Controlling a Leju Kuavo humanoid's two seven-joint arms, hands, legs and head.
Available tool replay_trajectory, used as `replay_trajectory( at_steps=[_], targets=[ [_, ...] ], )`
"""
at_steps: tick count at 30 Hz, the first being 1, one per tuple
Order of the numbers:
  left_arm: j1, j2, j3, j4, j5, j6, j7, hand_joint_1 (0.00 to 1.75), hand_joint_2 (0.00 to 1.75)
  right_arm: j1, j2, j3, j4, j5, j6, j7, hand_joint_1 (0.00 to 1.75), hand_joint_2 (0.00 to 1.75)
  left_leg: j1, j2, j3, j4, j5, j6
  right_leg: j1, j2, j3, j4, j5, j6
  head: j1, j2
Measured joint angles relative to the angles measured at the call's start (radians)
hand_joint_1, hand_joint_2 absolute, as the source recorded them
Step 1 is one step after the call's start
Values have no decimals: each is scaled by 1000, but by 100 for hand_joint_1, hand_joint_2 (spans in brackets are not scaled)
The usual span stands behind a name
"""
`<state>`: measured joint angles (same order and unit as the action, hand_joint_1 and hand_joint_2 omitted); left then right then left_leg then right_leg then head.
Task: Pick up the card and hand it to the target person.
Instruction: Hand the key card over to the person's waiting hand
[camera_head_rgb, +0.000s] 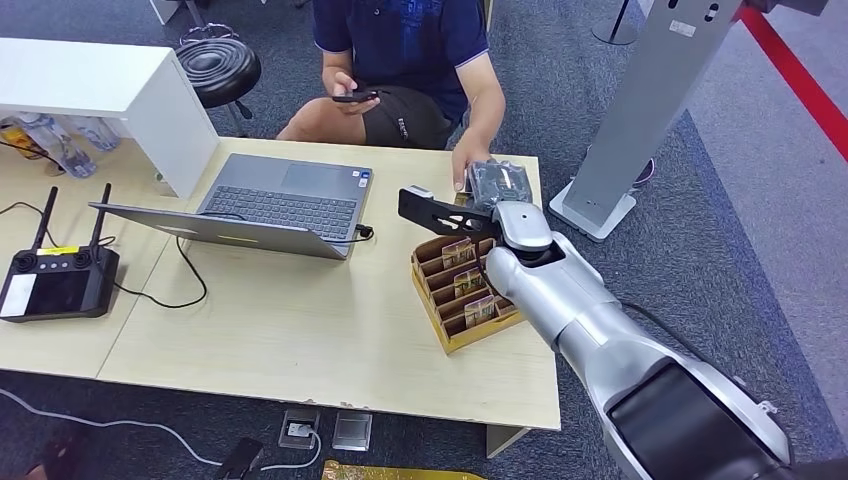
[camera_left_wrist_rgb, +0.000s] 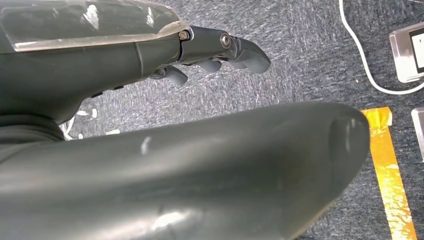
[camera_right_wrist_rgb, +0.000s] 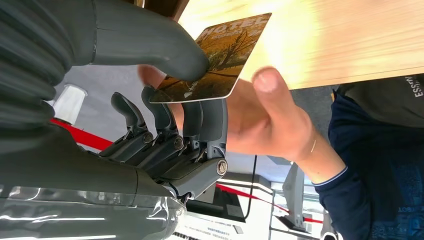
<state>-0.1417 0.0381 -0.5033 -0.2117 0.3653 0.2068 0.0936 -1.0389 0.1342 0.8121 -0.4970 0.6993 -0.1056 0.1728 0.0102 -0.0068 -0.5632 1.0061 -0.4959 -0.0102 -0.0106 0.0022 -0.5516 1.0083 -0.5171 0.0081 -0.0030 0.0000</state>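
Card: a hotel card (camera_right_wrist_rgb: 217, 60) printed with an autumn-tree picture and the word HOTEL, pinched between the thumb and dark fingers of the right hand (camera_right_wrist_rgb: 165, 100), just inside the far edge of the table (camera_head_rgb: 300, 330) in front of the seated person (camera_head_rgb: 405, 60).
Right hand: in the head view the right hand (camera_head_rgb: 497, 183) sits at the end of the silver arm, reached across the table's far right corner; thumb pressed on the card's face, fingers (camera_right_wrist_rgb: 160, 112) curled up behind it.
Person's hand: the person's hand (camera_right_wrist_rgb: 260, 120) lies right behind the card, its thumb just beside the card's edge (whether it actually touches the card cannot be told); in the head view the same hand (camera_head_rgb: 468, 165) rests at the table edge next to the robot's hand.
Person's other hand: holds a dark phone (camera_head_rgb: 355, 96) over the lap.
Card holder: a cardboard card holder (camera_head_rgb: 462, 290) with several slots, more cards standing in them, on the table under the robot's forearm.
Left hand: the left hand (camera_left_wrist_rgb: 220, 50) hangs over grey carpet (camera_left_wrist_rgb: 300, 60), fingers loosely extended with nothing in them.
Table's other things: an open laptop (camera_head_rgb: 270, 205) near the middle, a black controller with two antennas (camera_head_rgb: 55, 280) at the left, a white box shelf (camera_head_rgb: 110, 95) at the far left.
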Motion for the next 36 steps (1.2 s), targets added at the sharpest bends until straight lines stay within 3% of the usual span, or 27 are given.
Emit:
replay_trajectory(
  at_steps=[18,22,26,30,36],
  targets=[
    [6,2,0,0,11,-5,-4,0,0,-30,16,19,34,24,-50,10,150,175,0,0,0,0,0,0,0,0,0,0,0,0,0,0],
    [8,2,0,0,12,-16,-4,0,175,-36,16,21,34,30,-56,13,0,175,0,0,0,0,0,0,0,0,0,0,0,0,1,0],
    [8,1,0,0,11,-33,-12,0,175,-36,16,23,34,37,-64,14,0,175,0,0,0,0,0,0,0,0,0,0,0,0,0,0],
    [8,1,0,0,13,-30,-16,0,0,-36,16,26,35,43,-69,13,0,175,0,0,1,0,0,0,0,0,0,0,0,0,0,0],
    [8,1,0,0,16,-22,-15,0,0,-36,16,30,40,47,-79,12,0,175,0,0,1,1,0,0,0,0,0,0,0,0,0,0]
  ],
)
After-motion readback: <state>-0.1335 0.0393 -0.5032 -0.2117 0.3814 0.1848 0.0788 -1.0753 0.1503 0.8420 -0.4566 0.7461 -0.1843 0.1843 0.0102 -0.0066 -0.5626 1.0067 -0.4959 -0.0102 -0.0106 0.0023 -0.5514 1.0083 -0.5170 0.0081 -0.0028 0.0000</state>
